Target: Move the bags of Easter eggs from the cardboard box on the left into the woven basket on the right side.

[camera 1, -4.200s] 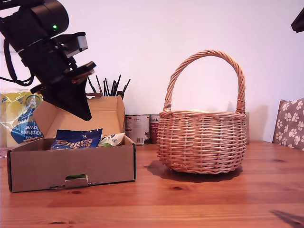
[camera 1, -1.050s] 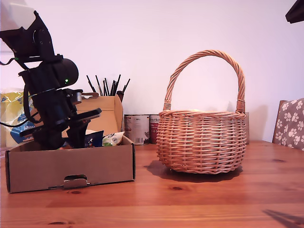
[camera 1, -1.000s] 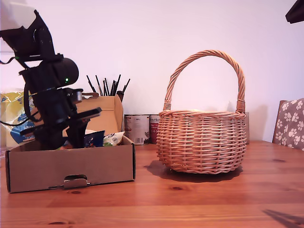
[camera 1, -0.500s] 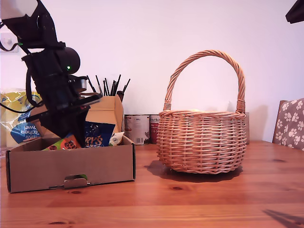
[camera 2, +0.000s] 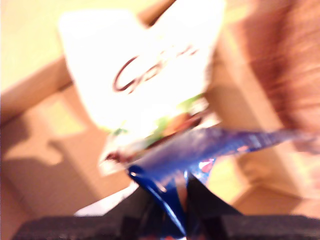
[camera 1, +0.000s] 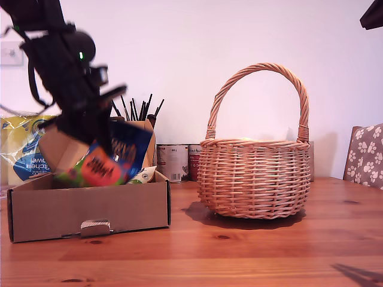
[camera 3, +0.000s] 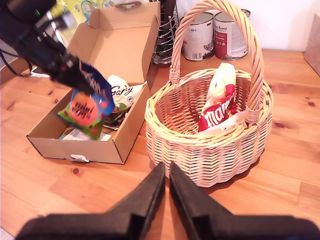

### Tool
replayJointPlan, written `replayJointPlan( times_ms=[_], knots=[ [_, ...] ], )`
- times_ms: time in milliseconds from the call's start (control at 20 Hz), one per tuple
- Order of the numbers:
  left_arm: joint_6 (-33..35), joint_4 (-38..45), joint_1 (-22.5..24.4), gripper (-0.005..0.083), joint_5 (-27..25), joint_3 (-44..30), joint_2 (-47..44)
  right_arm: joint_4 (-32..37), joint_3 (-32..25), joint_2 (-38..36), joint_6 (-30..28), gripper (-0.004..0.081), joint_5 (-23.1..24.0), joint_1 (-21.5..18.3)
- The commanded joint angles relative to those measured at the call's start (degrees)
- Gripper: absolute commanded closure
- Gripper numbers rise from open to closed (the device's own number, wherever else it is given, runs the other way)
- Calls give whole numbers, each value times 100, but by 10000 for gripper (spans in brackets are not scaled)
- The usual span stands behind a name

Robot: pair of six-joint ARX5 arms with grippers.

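Box (camera 1: 90,206): at the exterior view's left on the wooden table (camera 1: 251,251), lid flap up.
First gripper (camera 1: 99,134): above the box, jaws clenched on the blue bag (camera 1: 128,149), which hangs clear of the box with a green and orange packet (camera 1: 99,170) against it.
White bag (camera 3: 120,95): lying in the box.
Tins (camera 1: 173,161): behind, between box and basket.
Basket (camera 1: 254,179): at the exterior view's right; a red and white bag (camera 3: 220,107) lies inside.
Second gripper (camera 3: 167,192): above the table near the basket, jaws closed on nothing.
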Motion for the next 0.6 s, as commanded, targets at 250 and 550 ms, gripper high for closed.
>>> replayJointPlan(
  times_ms=[250, 550],
  knots=[
    [240, -4, 44, 789, 127, -24, -295, 48, 68, 20, 20, 780, -20, -9],
    [20, 409, 9, 793, 1016, -24, -514, 48, 68, 20, 24, 780, -20, -9]
  ],
)
